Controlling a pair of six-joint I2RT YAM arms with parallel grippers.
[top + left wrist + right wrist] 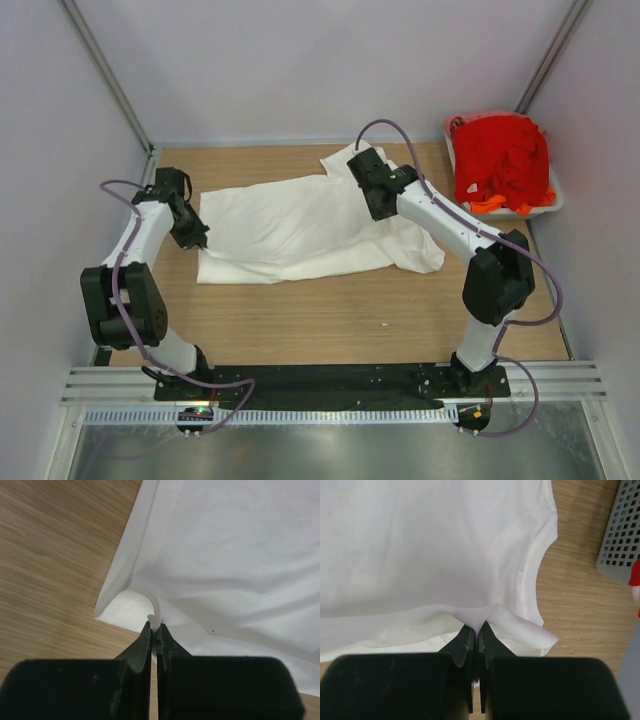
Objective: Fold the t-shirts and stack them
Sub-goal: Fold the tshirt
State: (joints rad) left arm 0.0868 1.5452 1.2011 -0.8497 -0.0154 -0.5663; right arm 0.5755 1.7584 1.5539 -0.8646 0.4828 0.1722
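Note:
A large white t-shirt lies spread across the middle of the wooden table, partly folded over itself. My left gripper is at its left edge, shut on a pinch of the white cloth. My right gripper sits over the shirt's right part near the collar and is shut on a raised fold of the white t-shirt. The shirt's curved neckline shows in the right wrist view. Red and orange t-shirts are heaped in the tub at the back right.
A pale plastic tub stands in the back right corner against the wall; its perforated grey side shows in the right wrist view. Bare wood runs between the shirt and the arm bases. Walls close in on three sides.

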